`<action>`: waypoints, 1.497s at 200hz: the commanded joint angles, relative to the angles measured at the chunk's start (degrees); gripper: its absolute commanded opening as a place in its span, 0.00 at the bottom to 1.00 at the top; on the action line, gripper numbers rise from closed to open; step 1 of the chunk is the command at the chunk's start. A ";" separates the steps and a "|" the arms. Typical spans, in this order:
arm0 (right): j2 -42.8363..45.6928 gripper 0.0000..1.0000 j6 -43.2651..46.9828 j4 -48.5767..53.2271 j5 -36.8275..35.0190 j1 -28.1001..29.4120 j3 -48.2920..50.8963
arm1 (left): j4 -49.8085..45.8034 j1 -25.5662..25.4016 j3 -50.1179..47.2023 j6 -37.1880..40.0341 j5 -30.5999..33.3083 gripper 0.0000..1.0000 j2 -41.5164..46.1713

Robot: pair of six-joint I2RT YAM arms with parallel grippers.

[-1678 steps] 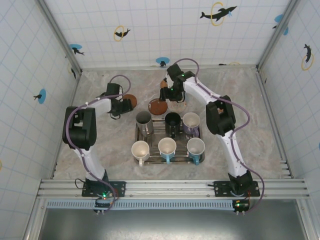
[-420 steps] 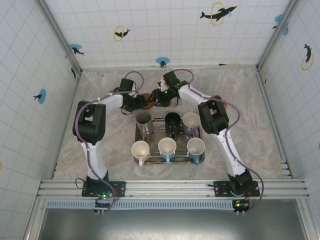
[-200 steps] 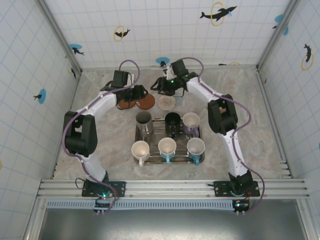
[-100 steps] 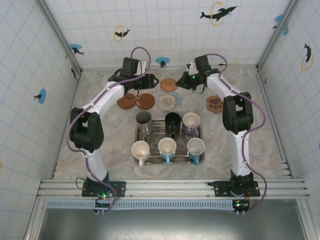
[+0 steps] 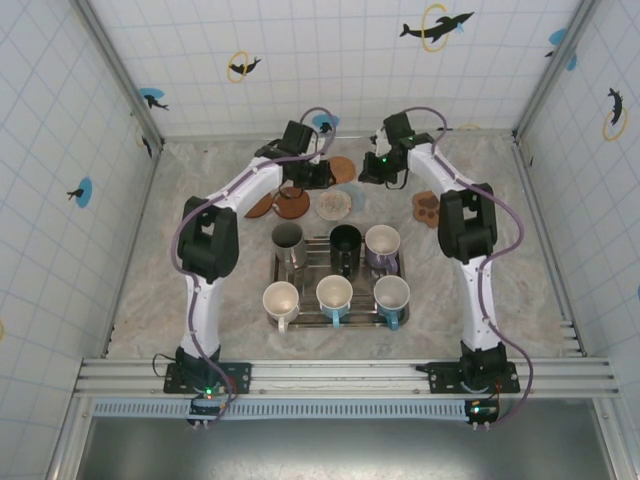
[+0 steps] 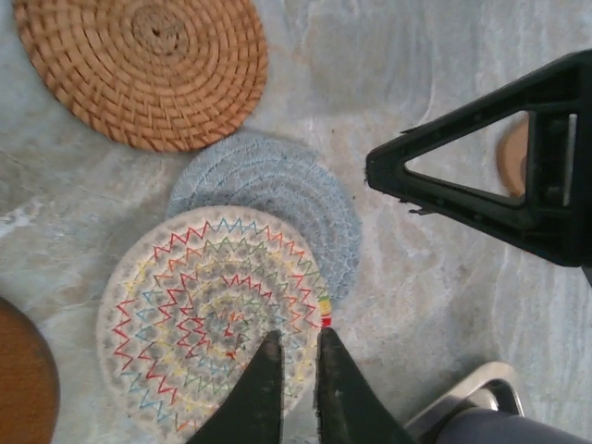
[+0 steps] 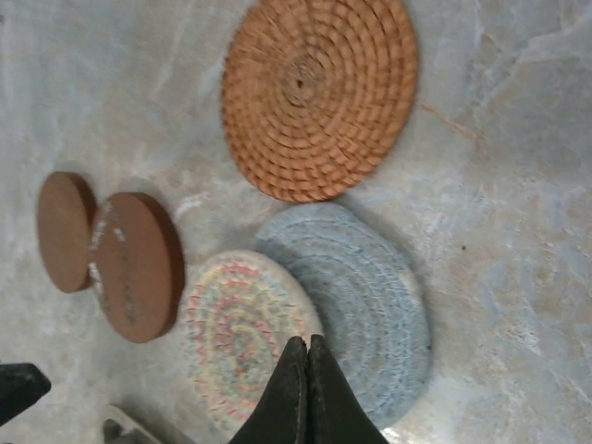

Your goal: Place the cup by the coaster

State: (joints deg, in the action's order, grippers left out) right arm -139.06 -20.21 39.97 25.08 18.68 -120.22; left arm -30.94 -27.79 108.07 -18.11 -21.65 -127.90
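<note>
Since a second ago the right pincer has closed up and the left one nearly has, and the left arm has swung rightward along the tray's far side. Nearest the arm bases, the metal tray [image 5: 308, 266] sits in the middle of the counter [image 5: 190, 290] with all six cups [image 5: 334, 293] standing in it, none lifted. Three white ones fill its near row, and a steel cup [image 5: 288, 238], a black cup [image 5: 346, 240] and a lilac cup [image 5: 382, 240] fill its far row.

Just beyond the tray's far edge lie two brown wooden discs [image 5: 280, 205], touching each other off its far-left corner. Behind its middle a zigzag-stitched coaster [image 6: 213, 314] lies partly over a blue-grey coaster [image 6: 277, 180]. A paw-shaped coaster [image 5: 428, 208] lies off its far-right corner.

The left pincer [image 6: 298, 344] hangs over the zigzag-stitched coaster's edge, fingers nearly together with a thin slit between them and nothing in it. The right pincer [image 7: 305, 347] hovers where those two coasters overlap, fingers pressed tight together and empty. Farthest from the tray lies the woven orange coaster [image 7: 319, 92].
</note>
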 commanded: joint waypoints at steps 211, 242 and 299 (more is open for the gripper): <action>-2.04 0.00 5.41 6.79 -6.52 0.75 1.79 | -1.54 -0.09 -2.03 -3.66 4.94 0.00 -10.21; 0.59 0.00 5.83 5.83 -6.41 -0.12 5.25 | -0.49 0.11 -4.08 -3.80 4.95 0.00 -9.69; 3.31 0.00 6.62 5.50 -7.28 -1.22 8.93 | 0.25 0.72 -6.78 -4.02 5.74 0.00 -8.95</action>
State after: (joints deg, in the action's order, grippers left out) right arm -138.30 -14.68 42.68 21.02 18.61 -113.91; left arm -24.38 -28.38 104.66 -21.32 -19.77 -134.74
